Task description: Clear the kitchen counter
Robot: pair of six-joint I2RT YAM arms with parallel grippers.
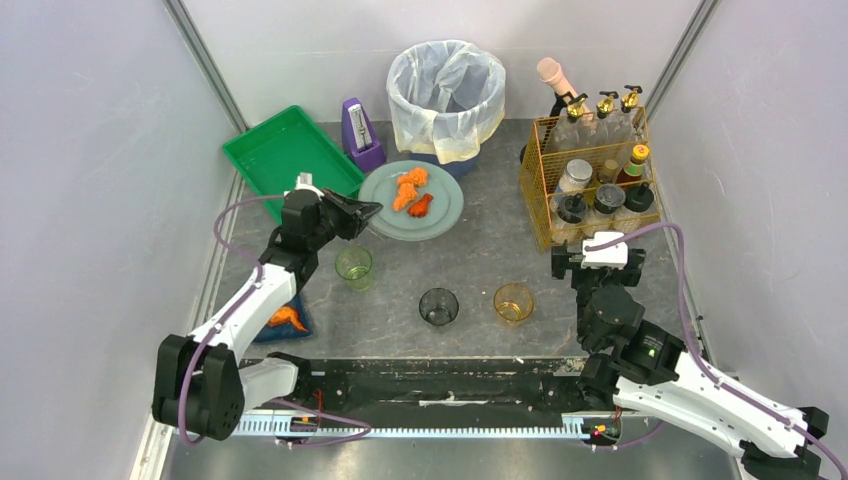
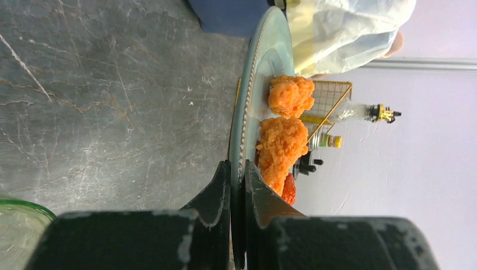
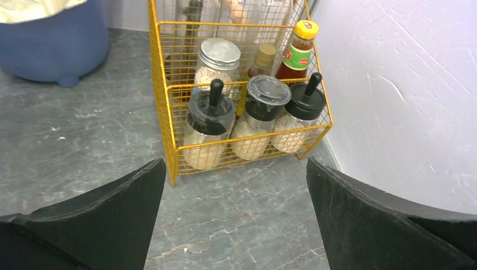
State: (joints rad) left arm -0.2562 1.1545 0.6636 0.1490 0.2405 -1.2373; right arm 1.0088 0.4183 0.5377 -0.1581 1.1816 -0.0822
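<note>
On kitchen counter (image 1: 480,265), left tool (image 1: 373,210) pinching plate (image 1: 447,190)

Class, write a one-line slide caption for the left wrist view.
Left gripper shut on the rim of the grey plate of orange fried pieces, kitchen counter behind it.

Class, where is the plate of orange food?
The plate is left of centre in the top view, before the bin, beside the green tray, rim clamped in the left pincer.

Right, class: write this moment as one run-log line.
left gripper: shut on plate | right gripper: open, empty, facing wire rack | plate: fried pieces aboard
</note>
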